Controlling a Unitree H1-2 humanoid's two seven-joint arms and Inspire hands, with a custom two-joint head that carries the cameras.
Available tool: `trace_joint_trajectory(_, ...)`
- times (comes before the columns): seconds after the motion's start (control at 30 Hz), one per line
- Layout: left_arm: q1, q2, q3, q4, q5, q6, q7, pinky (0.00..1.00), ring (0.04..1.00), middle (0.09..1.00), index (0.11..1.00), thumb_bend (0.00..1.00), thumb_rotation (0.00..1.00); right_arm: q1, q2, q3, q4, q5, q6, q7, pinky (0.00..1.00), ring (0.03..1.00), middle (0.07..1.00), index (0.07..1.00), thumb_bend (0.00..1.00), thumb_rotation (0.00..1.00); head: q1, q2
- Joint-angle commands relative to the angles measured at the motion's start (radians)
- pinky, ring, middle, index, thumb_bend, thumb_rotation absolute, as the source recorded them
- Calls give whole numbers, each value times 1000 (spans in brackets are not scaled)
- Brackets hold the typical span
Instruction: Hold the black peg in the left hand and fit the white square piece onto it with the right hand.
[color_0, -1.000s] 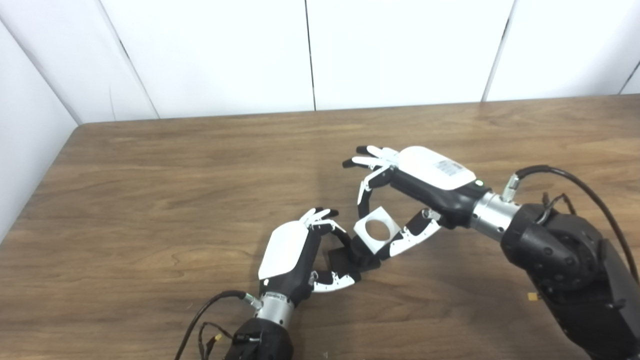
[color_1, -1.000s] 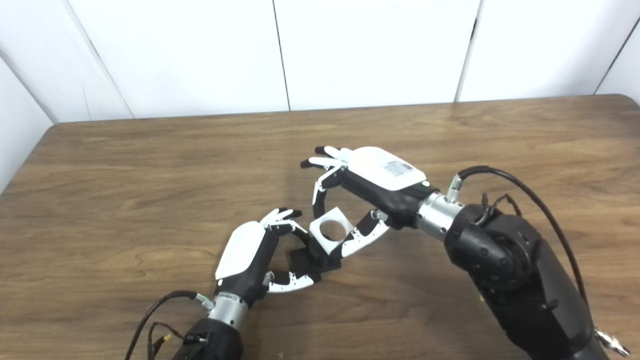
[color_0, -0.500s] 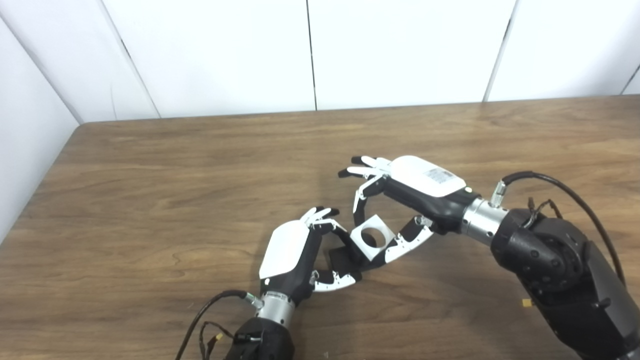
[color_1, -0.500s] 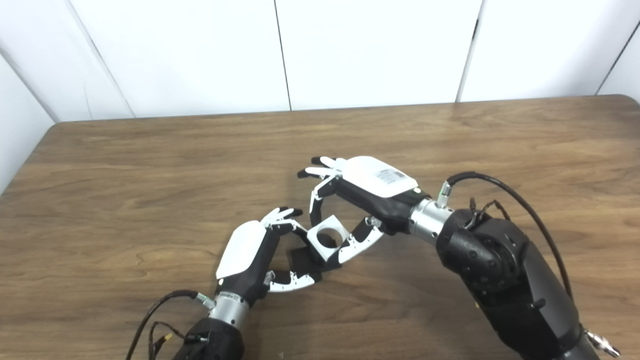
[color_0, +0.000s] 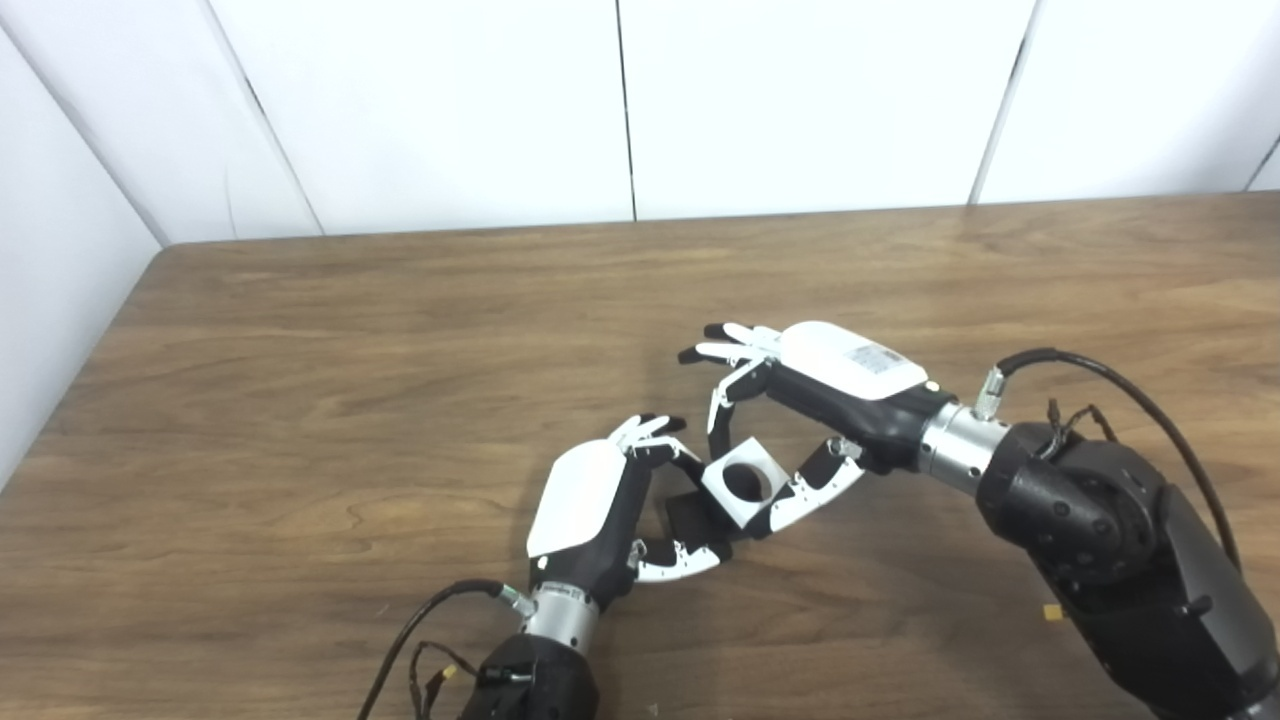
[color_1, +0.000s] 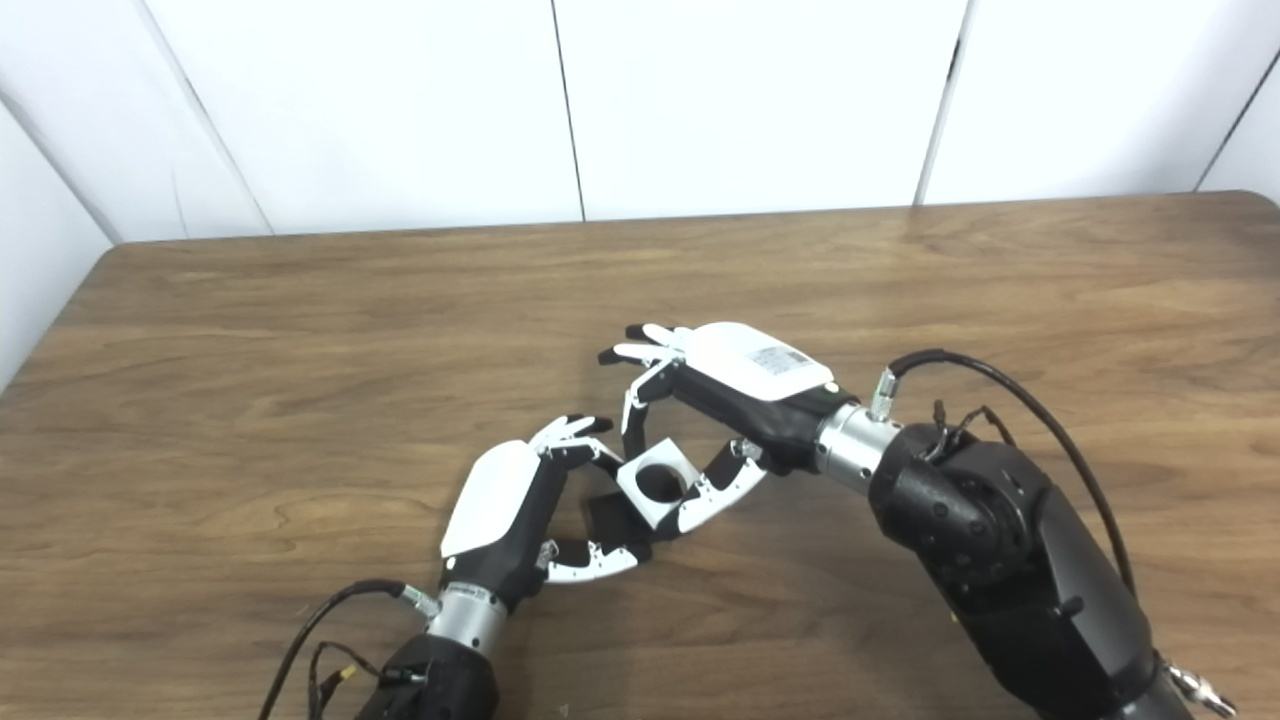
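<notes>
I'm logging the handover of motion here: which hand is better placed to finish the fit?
The right hand. It pinches the white square piece, whose hole sits right by the black peg; the left hand is occupied gripping that peg.

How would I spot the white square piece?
Look at the wooden table, near its front middle where the two hands meet. The white square piece is pinched in the right hand; its big round hole sets it apart from the black peg.
</notes>
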Motion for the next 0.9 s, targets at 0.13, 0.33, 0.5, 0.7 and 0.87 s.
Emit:
trace_joint_trajectory(0.13, -17, -6, -25, -10, 1, 15, -48, 798, 933, 873, 494, 502, 71, -35, 2, -3, 12, 5, -45, -22, 1000, 1000, 931, 491, 524, 147, 4, -2)
trace_joint_trajectory(0.33, -21, -14, -26, -14, -4, 18, -57, 806, 937, 874, 494, 501, 70, -38, 7, -1, 31, -2, -62, -29, 1000, 1000, 932, 491, 524, 148, 9, -6)
trace_joint_trajectory(0.5, -19, -15, -27, -17, -2, 16, -64, 816, 943, 877, 494, 501, 70, -39, 12, -2, 37, -2, -65, -32, 1000, 1000, 932, 491, 524, 148, 11, -8)
trace_joint_trajectory(0.7, -16, -13, -27, -14, -3, 12, -60, 809, 940, 878, 494, 501, 70, -43, 10, 0, 45, -7, -76, -34, 1000, 1000, 930, 490, 524, 148, 12, -10)
trace_joint_trajectory(0.87, -13, -16, -27, -16, -4, 12, -58, 804, 942, 878, 494, 501, 70, -45, 10, -1, 50, -16, -79, -34, 1000, 1000, 929, 491, 524, 149, 14, -11)
